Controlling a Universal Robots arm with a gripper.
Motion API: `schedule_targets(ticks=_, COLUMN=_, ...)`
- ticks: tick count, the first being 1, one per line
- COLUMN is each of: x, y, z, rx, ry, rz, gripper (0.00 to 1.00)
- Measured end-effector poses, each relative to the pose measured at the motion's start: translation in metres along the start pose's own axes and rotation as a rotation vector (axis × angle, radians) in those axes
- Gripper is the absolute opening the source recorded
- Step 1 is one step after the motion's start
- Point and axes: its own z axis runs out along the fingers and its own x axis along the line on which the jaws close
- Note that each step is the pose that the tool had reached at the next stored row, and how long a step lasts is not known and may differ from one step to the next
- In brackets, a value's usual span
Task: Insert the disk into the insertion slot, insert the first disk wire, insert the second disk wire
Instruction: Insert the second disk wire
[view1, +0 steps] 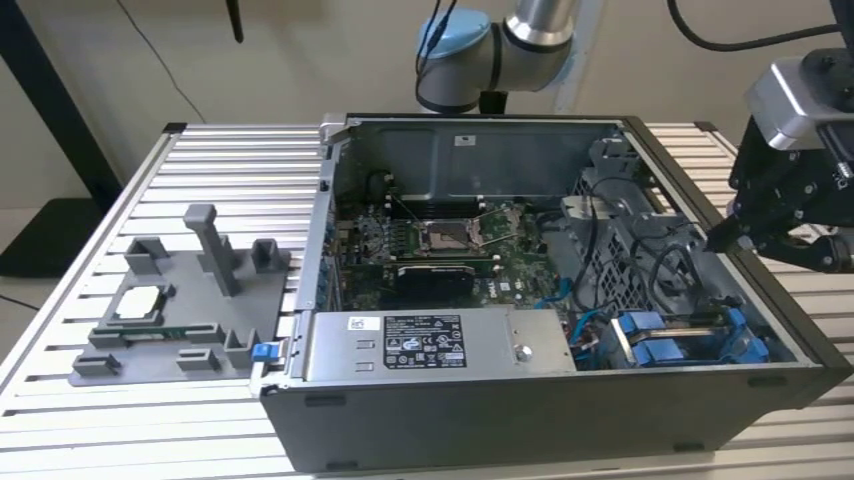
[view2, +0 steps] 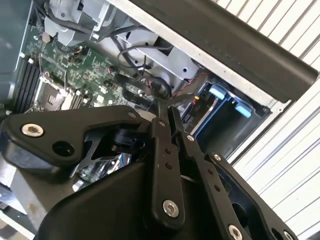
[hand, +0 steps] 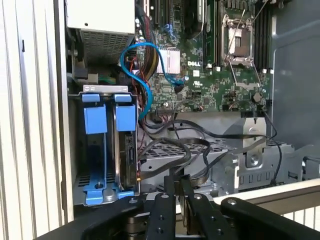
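The gripper (view1: 731, 235) hung over the computer case's (view1: 534, 425) side wall, toward the counter's (view1: 134, 425) edge on the exterior view's right, its fingers (hand: 170, 189) pinched together and holding nothing. Down in the case's corner bay, the disk (hand: 127, 155) stood on edge in its blue carrier, just beside a second blue carrier (hand: 95, 120). A blue cable (hand: 131, 50) looped off the motherboard (hand: 210, 80) toward the bay.
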Motion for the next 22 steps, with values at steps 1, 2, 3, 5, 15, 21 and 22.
schedule_targets(ticks=1, x=-0.0006, y=0.0019, z=-0.0023, rx=0.0000, ry=-0.0001, rz=0.000, gripper=0.00)
schedule_targets(ticks=2, x=-0.0011, y=0.0039, z=-0.0043, rx=0.0001, ry=0.0006, rz=0.000, gripper=0.00)
schedule_targets(ticks=3, x=-0.0014, y=0.0058, z=-0.0059, rx=0.0003, ry=0.0018, rz=0.000, gripper=0.00)
schedule_targets(ticks=5, x=-0.0018, y=0.0100, z=-0.0080, rx=0.0013, ry=0.0066, rz=0.000, gripper=0.00)
schedule_targets(ticks=15, x=-0.0016, y=0.0292, z=-0.0096, rx=0.0105, ry=0.1380, rz=-0.004, gripper=0.00)
schedule_targets(ticks=21, x=-0.0025, y=0.0335, z=-0.0088, rx=0.0208, ry=0.2342, rz=-0.008, gripper=0.00)
schedule_targets(ticks=22, x=-0.0024, y=0.0334, z=-0.0087, rx=0.0211, ry=0.2427, rz=-0.008, gripper=0.00)
